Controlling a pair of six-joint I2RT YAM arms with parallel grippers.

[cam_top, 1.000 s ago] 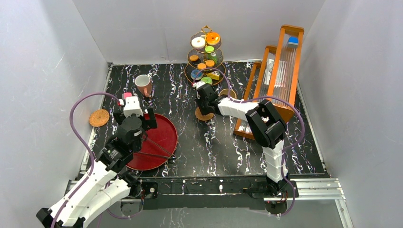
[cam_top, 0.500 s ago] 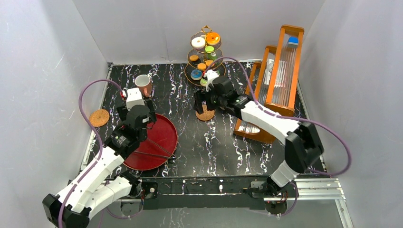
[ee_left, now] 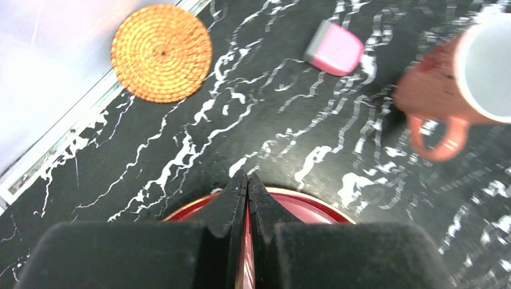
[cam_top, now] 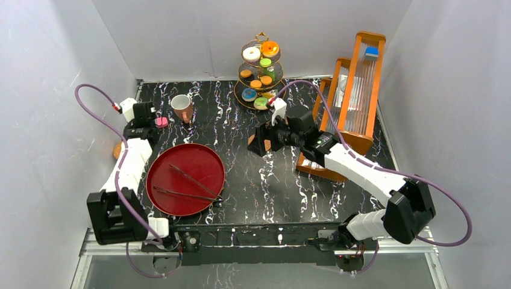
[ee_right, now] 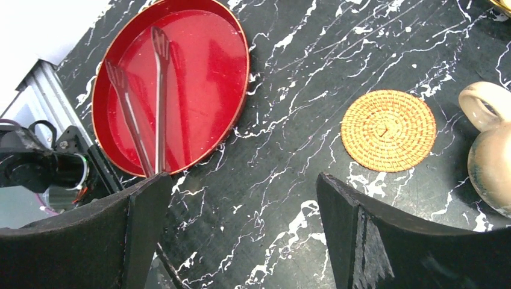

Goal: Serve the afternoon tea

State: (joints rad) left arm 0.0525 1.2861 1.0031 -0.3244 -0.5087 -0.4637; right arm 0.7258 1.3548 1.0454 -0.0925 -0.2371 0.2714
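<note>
My left gripper (ee_left: 247, 182) is shut with nothing between its fingers. It hangs over the far rim of the round red tray (ee_left: 313, 203), at the table's left (cam_top: 143, 121). Beyond it lie a woven coaster (ee_left: 161, 53), a pink eraser (ee_left: 334, 48) and a mug (ee_left: 476, 78) that is white inside and reddish-brown outside. My right gripper (ee_right: 241, 211) stands wide open above bare table, mid-table (cam_top: 263, 141). A second coaster (ee_right: 388, 129) lies just past it, with a beige mug (ee_right: 491, 156) to its right. The gold three-tier stand (cam_top: 260, 72) with pastries is at the back.
The red tray (cam_top: 185, 179) holds silver tongs (cam_top: 188, 183) at the front left. A tall orange wooden rack (cam_top: 355, 90) stands along the right side, with a blue block (cam_top: 371, 52) on top. White walls close in the table.
My left arm swung from over the tray out to the far left and its gripper shut. My right gripper opened and drew back from the middle coaster.
</note>
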